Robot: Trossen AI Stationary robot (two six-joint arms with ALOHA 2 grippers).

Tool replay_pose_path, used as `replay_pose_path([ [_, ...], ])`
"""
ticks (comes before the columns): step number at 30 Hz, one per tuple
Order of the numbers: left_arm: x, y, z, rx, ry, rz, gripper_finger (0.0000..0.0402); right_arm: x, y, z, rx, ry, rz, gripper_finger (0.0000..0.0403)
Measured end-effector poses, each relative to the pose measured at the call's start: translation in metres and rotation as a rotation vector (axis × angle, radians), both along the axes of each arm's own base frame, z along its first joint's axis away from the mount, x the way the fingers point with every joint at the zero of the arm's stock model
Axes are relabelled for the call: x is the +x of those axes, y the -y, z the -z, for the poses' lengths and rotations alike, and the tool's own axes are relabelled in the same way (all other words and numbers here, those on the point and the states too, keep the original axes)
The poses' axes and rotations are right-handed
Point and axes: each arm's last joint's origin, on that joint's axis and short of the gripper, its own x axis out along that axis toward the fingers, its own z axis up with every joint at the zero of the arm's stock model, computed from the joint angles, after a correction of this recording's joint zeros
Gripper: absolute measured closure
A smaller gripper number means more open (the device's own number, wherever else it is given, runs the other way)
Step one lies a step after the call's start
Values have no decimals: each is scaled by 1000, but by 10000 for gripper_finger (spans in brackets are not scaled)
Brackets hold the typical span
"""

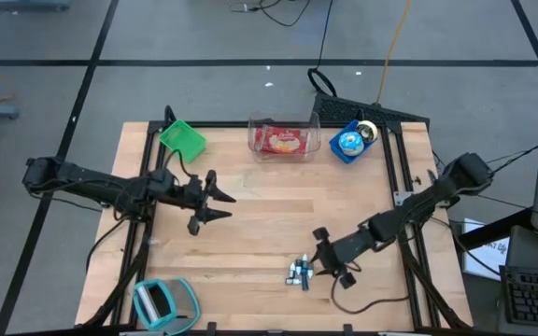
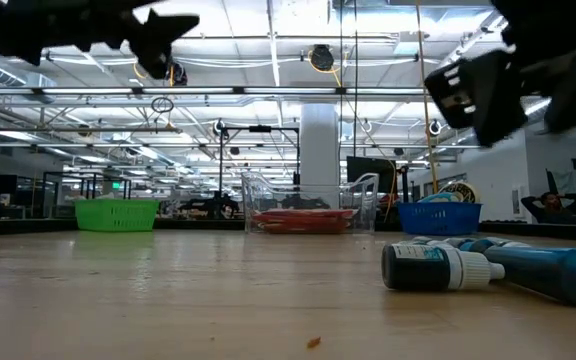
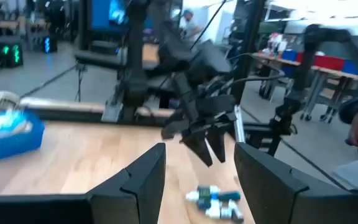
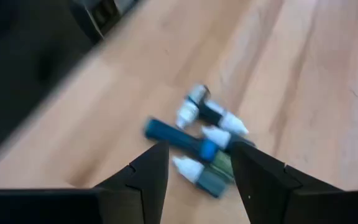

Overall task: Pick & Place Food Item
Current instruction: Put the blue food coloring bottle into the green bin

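A pale wooden surface (image 1: 269, 224) holds a small cluster of blue and white tubes (image 1: 299, 273) near its front edge. The right tool (image 1: 329, 258), fingers apart and empty, hovers just beside the cluster. The left tool (image 1: 219, 203) hangs open and empty above the surface's left middle, well apart from a clear plastic bin holding a red food packet (image 1: 284, 138) at the back.

A grey floor (image 1: 204, 89) crossed by dark seam lines surrounds the light wooden butcher-block table (image 1: 269, 205). A yellow cable (image 1: 395, 42) and black cables (image 1: 278, 9) trail across it. The low view looks into a large hall with a white ceiling of bright strip lights (image 2: 268, 30), a white square column (image 2: 319, 150) and rows of metal-framed workbenches (image 2: 78, 185)
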Motion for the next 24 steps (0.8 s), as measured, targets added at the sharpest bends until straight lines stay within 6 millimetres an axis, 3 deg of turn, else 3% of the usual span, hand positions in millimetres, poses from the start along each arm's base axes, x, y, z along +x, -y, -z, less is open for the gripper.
replay_pose_path([
  [5,-6,-1,1,-31,11,-27,210,11,-7,16,-149,-25,-29,214],
  [10,-6,0,1,-31,12,-22,210,13,-8,22,-191,-23,-46,194],
  [16,-6,0,1,-32,11,-22,210,12,-11,25,-201,-33,-62,202],
  [24,-6,0,1,-32,10,-22,210,11,-16,45,-238,-95,-85,217],
])
